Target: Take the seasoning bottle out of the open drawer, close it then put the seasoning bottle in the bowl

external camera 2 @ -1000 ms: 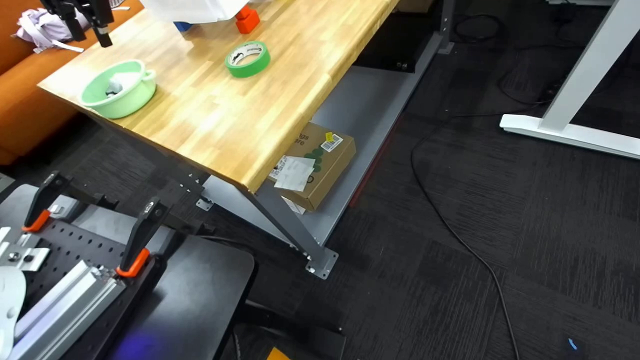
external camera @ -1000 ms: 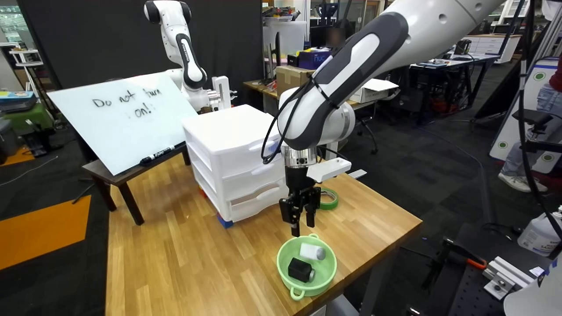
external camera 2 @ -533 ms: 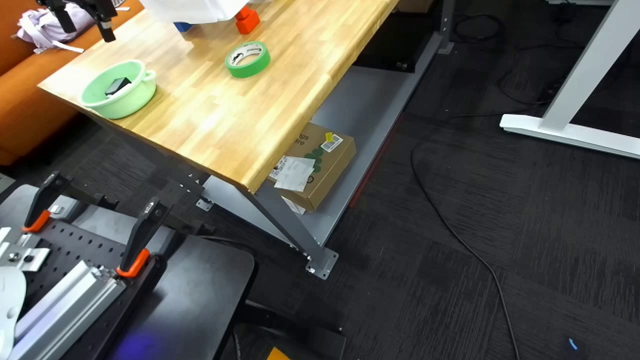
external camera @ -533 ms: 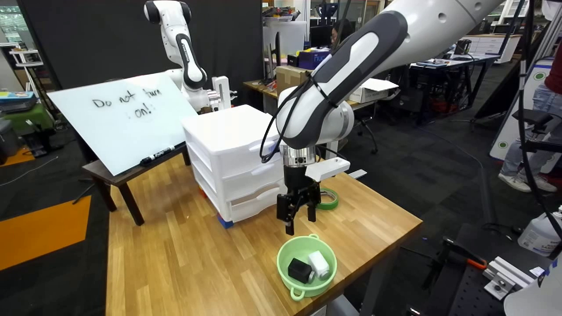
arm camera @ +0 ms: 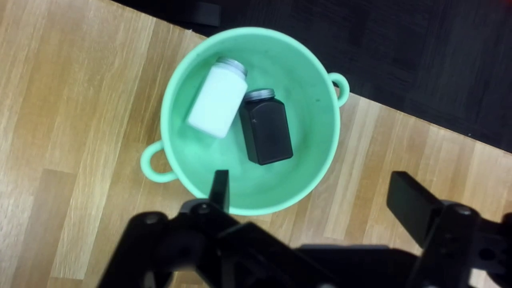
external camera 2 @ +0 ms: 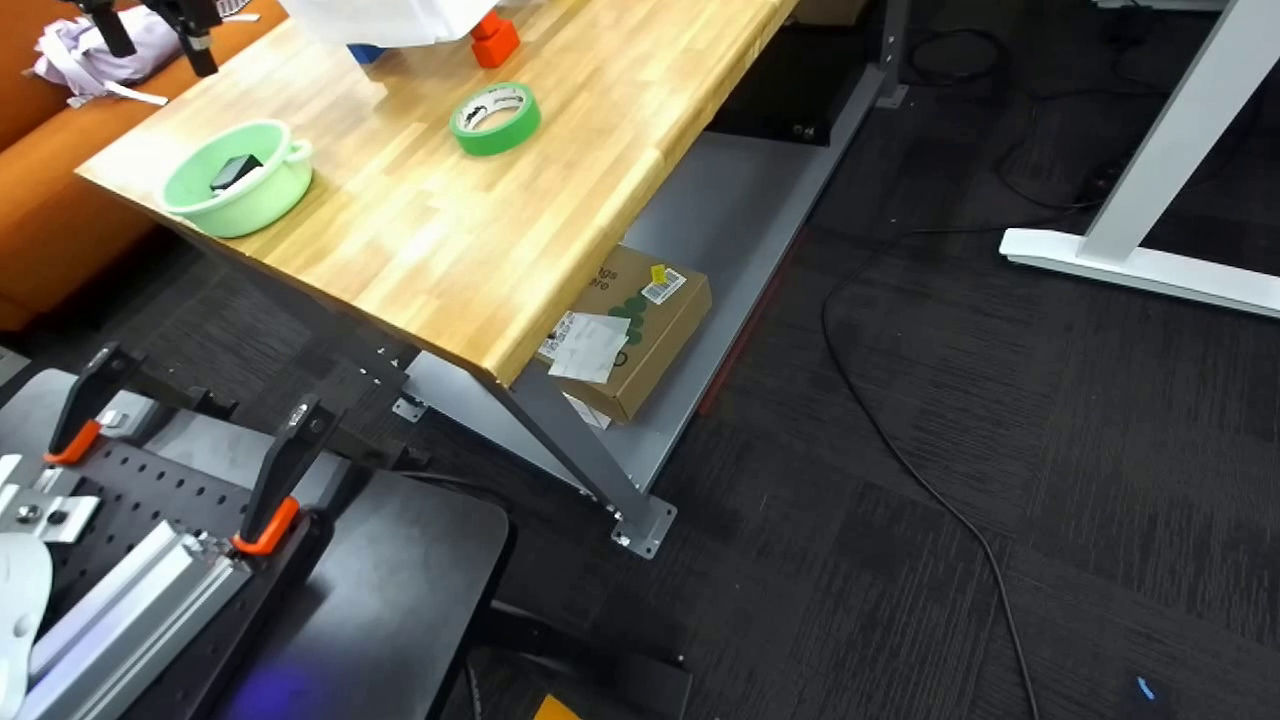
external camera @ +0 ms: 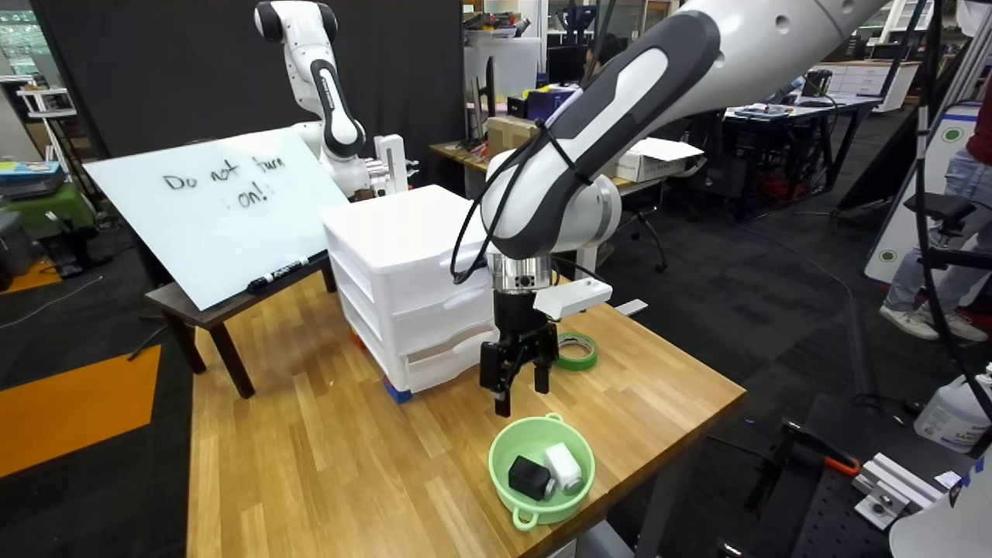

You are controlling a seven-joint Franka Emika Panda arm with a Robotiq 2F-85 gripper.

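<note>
Cluttered, lab-like surroundings frame a wooden counter, with the end effector hanging above it, pointing down. Its jaws stand wide apart with nothing between them, which fits a placing step that looks finished. Just below and ahead of the end effector is the green bowl, near the counter's edge, presumably placed there to be easily reached from above. The seasoning bottle, white with a greyish top, lies inside on its side, its capped end pointing away from the end effector; the bowl's wall should keep it from rolling off. Next to it lies a black bottle, touching or not is hard to tell; the pair suggests the bowl serves as a gathering place.

Near the end effector, to one side, a roll of green tape lies flat, apparently with no part in the task. Farther from the end effector than the bowl stands the white drawer chest. Its middle drawer looks pushed in, as the task wants, though the arm covers part of the front. A blue block and a red block show at the chest's foot, likely as supports.

Well beyond the end effector, a whiteboard rests on a dark stand, reading "Do not turn on!"; it seems meant for the second robot arm behind it, before a black curtain.
</note>
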